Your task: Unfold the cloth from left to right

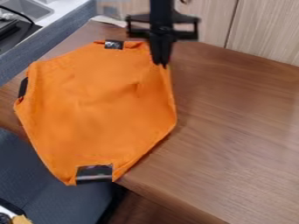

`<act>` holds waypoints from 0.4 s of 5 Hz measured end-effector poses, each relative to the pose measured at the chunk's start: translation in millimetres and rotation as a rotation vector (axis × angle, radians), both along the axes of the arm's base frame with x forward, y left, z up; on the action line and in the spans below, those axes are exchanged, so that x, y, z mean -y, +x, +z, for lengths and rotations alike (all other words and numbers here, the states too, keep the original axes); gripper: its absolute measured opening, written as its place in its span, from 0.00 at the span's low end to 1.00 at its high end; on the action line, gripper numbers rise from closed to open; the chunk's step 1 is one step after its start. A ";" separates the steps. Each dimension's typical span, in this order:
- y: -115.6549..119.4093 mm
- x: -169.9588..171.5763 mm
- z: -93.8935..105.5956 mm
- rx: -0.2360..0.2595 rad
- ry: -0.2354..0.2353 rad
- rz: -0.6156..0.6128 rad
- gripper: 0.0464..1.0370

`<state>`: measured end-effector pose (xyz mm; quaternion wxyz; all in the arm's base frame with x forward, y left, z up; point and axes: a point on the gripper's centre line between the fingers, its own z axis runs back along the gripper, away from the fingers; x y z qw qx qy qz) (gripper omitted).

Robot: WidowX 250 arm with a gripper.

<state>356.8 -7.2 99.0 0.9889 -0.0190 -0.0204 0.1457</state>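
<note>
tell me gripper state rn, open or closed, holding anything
Gripper: closed, fingertips together at the upper right of the orange cloth; whether it pinches the fabric can't be told.

No legible text, number or sign. Small black label [114, 44] on the orange cloth [99, 105], at its top edge near the gripper [161, 64], bears pale marks, too small to read. Black patches at the cloth's left edge [22, 87] and bottom edge [94, 173]: no readable characters on either.
</note>
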 end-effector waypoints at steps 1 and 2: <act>9.0 7.6 -23.8 -0.009 -0.006 0.009 0.02; 14.1 15.6 -46.3 -0.022 0.002 -0.008 0.02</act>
